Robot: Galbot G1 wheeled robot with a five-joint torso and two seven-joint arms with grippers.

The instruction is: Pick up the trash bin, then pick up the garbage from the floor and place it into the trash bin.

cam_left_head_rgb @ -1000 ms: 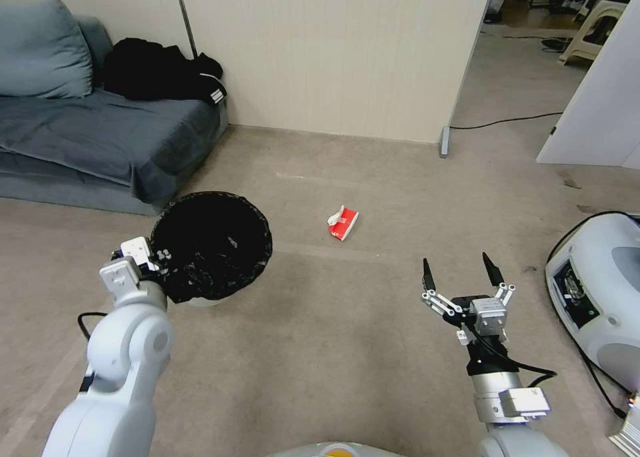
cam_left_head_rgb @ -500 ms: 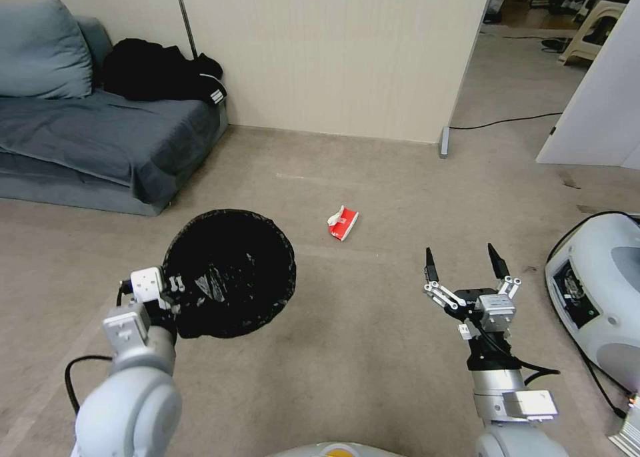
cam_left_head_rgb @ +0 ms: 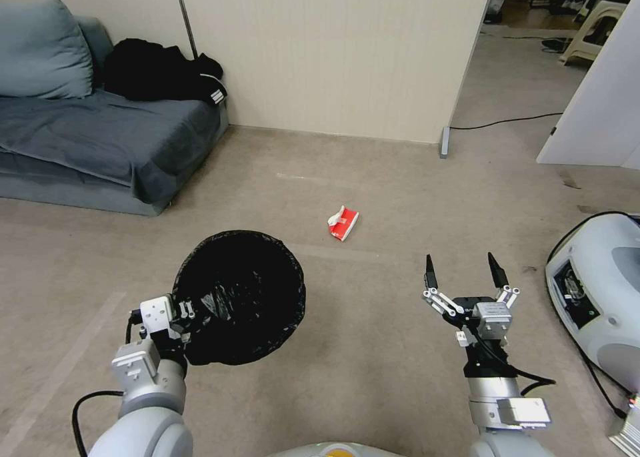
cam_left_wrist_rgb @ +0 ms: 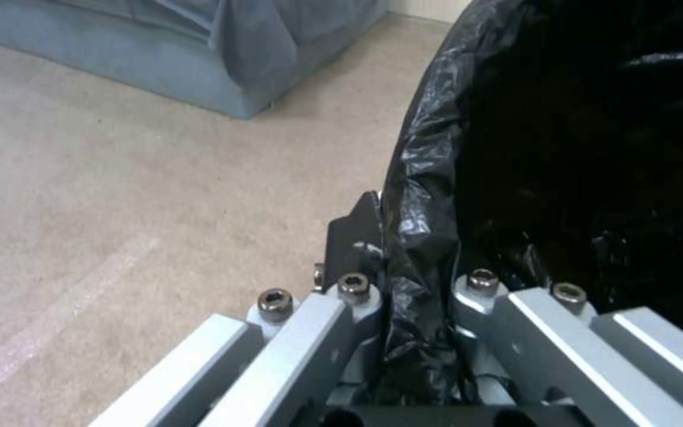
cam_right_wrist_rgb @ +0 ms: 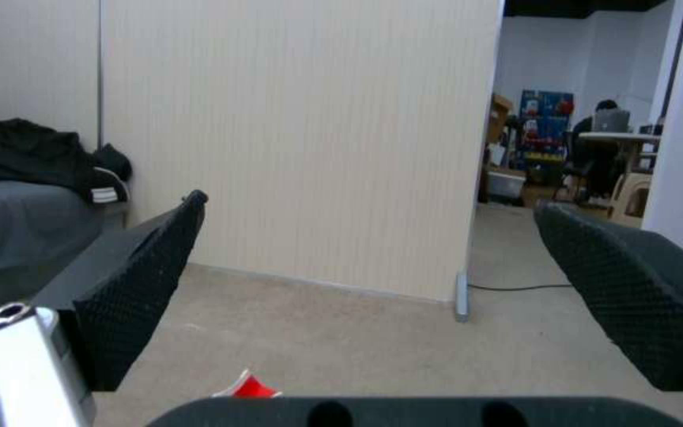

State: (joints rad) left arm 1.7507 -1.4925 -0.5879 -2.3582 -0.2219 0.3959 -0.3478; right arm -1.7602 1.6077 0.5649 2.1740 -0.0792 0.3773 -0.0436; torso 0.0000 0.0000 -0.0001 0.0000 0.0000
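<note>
The trash bin, its black liner bag folded over the rim, hangs above the carpet at the lower left of the head view. My left gripper is shut on the left rim of the trash bin; one finger sits outside the liner, the other inside. The garbage, a red-and-white paper carton, lies on the carpet ahead, between the two arms. My right gripper is held open above the floor to the right and nearer than the carton, nothing between its fingers. The carton's red corner peeks up past the right gripper.
A grey sofa with a black clothes heap stands at the back left. A beige partition wall closes the back, with a cable on the floor beyond it. A white machine sits at the right.
My left arm has drawn the trash bin nearer to me and rightward. The right gripper shifted only slightly and stays open. The carton has not moved.
</note>
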